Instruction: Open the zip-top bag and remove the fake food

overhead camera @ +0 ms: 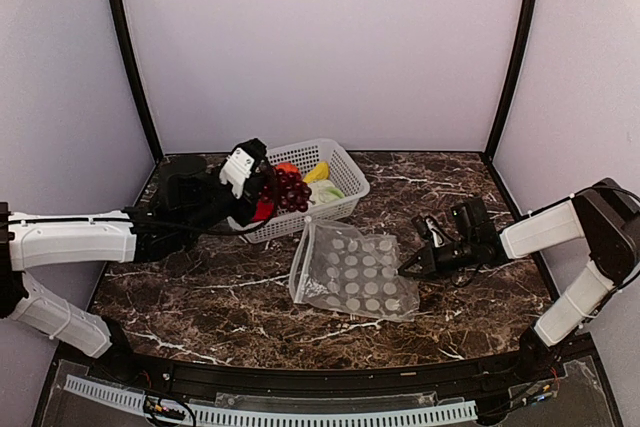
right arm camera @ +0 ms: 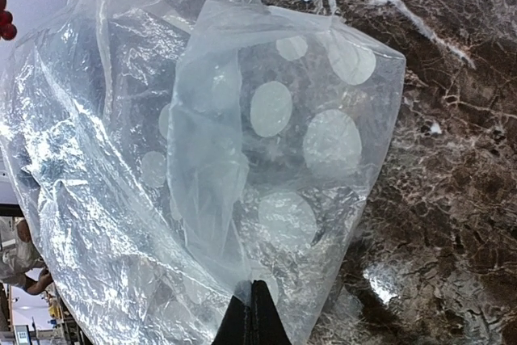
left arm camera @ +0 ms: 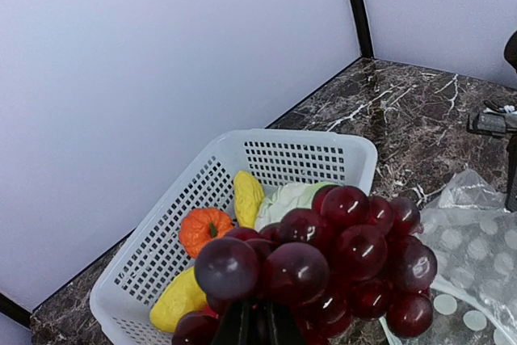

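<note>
Left tool (overhead camera: 270,189) clamped on the dark purple grapes (overhead camera: 292,190) at a white perforated basket (overhead camera: 300,219), while the right tool (overhead camera: 408,269) pinches the zip-top bag (overhead camera: 355,272) on the dark marbled counter (overhead camera: 200,297).

The left wrist view shows the grapes bunched on the closed fingertips, with other fake food lying in the basket beyond: two yellow pieces (left arm camera: 247,197), an orange one (left arm camera: 203,229) and a pale green-white leafy one (left arm camera: 287,199). Whether the grapes touch the basket cannot be told. The clear bag, printed with white dots, lies crumpled just in front of the basket, between the two arms. The right tool's fingertips are pressed together on the film at its right edge.
</note>
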`<action>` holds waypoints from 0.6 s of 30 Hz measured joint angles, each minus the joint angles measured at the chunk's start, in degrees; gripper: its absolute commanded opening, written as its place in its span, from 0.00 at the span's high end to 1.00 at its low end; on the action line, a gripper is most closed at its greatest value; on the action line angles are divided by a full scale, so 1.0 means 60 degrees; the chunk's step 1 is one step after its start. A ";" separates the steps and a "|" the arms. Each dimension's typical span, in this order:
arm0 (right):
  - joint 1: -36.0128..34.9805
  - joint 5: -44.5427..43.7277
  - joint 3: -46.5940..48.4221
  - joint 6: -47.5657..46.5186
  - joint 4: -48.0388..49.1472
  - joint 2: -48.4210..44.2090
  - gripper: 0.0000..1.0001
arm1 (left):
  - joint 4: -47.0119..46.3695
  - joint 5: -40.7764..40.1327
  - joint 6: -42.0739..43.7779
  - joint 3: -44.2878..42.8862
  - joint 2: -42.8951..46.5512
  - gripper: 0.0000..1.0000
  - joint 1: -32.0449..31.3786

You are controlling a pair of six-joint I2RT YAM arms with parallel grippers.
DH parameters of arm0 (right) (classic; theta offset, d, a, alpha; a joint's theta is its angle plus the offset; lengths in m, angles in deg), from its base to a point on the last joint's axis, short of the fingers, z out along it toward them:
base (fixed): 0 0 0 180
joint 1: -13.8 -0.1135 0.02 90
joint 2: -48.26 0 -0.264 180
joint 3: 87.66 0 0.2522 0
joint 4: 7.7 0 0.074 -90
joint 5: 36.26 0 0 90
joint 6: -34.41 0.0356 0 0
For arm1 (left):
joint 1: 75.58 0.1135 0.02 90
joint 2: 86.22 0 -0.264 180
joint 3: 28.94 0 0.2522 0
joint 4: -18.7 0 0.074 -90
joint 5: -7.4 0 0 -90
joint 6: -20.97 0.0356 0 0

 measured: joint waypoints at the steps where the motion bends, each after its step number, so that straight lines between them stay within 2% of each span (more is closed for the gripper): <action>1: 0.0000 0.0011 0.0000 -0.0029 -0.0004 0.0000 1.00 | 0.0080 -0.0004 -0.0007 -0.0419 -0.0317 0.99 0.0091; 6: 0.0000 0.0036 0.0000 -0.0157 -0.0084 -0.0004 1.00 | 0.0470 -0.0127 -0.0153 -0.2408 -0.2091 0.99 0.0659; 14: 0.0000 0.0044 0.0000 -0.0262 -0.0168 -0.0004 1.00 | 0.1220 -0.0135 -0.0729 -0.4426 -0.4597 0.99 0.1530; 16: 0.0000 0.0040 0.0000 -0.0280 -0.0178 -0.0004 1.00 | 0.1388 -0.0153 -0.0892 -0.4659 -0.5071 0.97 0.1596; 18: 0.0000 0.0040 0.0000 -0.0299 -0.0186 -0.0004 1.00 | 0.1606 -0.0189 -0.1111 -0.4732 -0.5431 0.89 0.1636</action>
